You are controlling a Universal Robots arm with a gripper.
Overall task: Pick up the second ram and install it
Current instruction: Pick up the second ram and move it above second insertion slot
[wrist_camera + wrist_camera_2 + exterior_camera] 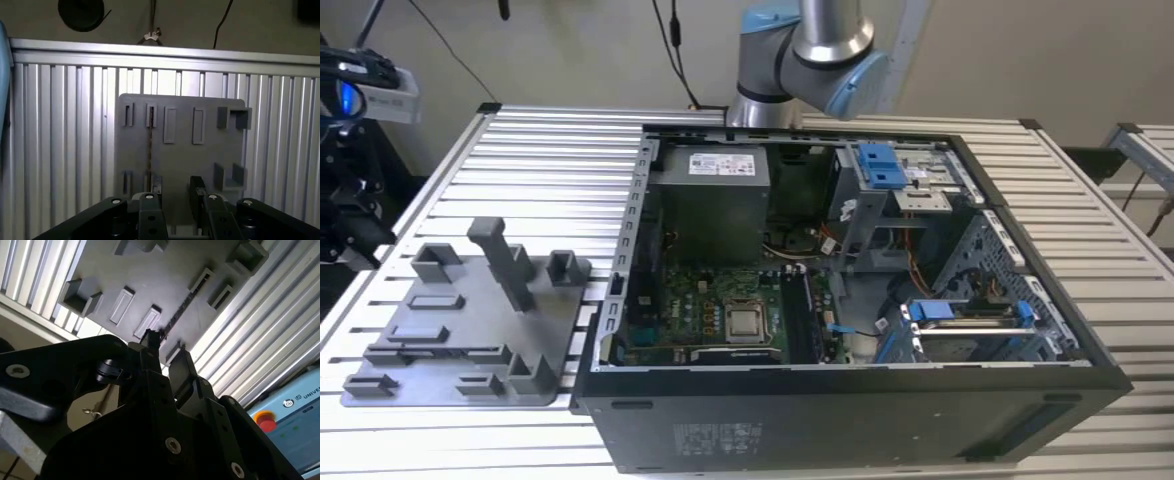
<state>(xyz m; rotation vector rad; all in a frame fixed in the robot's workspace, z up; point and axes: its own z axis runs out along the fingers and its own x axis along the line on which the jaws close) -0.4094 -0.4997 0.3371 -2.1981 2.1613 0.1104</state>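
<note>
In both wrist views the second ram [150,150] [181,312] is a thin dark stick seen edge-on, standing in a slot of the grey holder tray [180,160] [165,275]. My gripper [174,197] [166,347] hangs well above the tray, open, with nothing between its black fingers [150,202]. One finger lines up with the stick and the other sits off to its side. In the exterior view the tray [454,330] lies on the slatted table at the view's left, beside the open computer case [854,300].
Inside the case are the green motherboard [720,310] with its processor socket [747,322], a power supply [710,195] and blue drive brackets [881,165]. The tray carries upright posts [500,260]. The arm's base [801,50] rises behind the case. Slatted aluminium table [520,160] all around.
</note>
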